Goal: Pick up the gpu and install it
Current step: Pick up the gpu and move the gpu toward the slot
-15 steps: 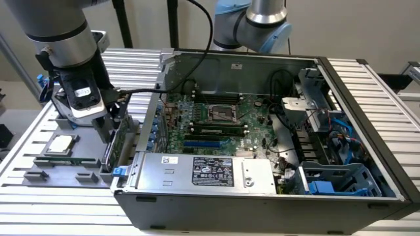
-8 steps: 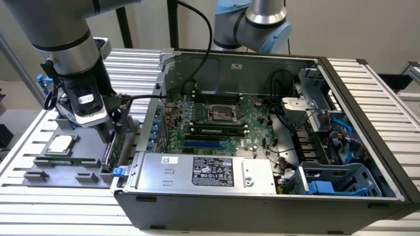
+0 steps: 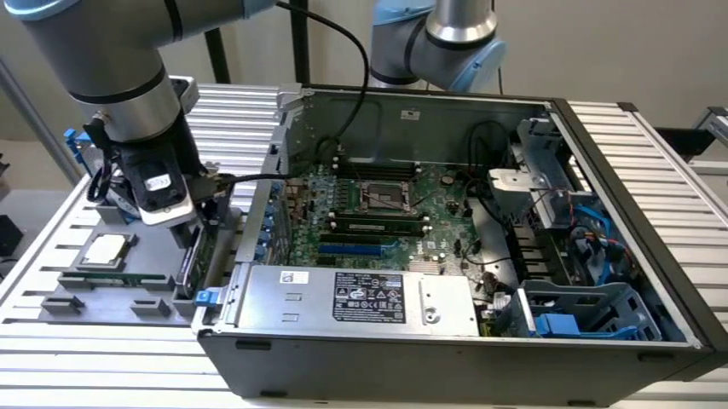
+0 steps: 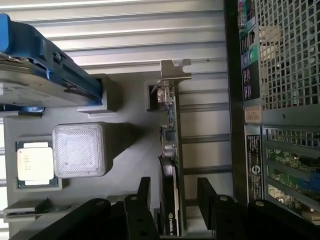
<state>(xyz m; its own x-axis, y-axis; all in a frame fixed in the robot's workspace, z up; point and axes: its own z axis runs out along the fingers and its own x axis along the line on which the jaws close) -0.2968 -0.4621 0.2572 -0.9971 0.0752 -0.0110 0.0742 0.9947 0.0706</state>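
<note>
While the end effector (image 4: 175, 189) hangs with its black fingers (image 4: 145, 192) spread wide, the gpu (image 4: 170, 145) stands on edge between them, apart from both. It is a thin dark card with a green board edge and a silver bracket (image 4: 175, 70) at its far end. It sits in a gray tray (image 4: 135, 115) on the slatted metal tabletop (image 4: 125, 45), just beside the open computer case (image 3: 455, 341).

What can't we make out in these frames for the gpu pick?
- gpu face: wrist view sees it edge-on, with one end hidden behind the gripper.
- gpu seating in its tray: exterior view, the gripper blocks it.
- Power supply label text: exterior view, too small to read.
</note>
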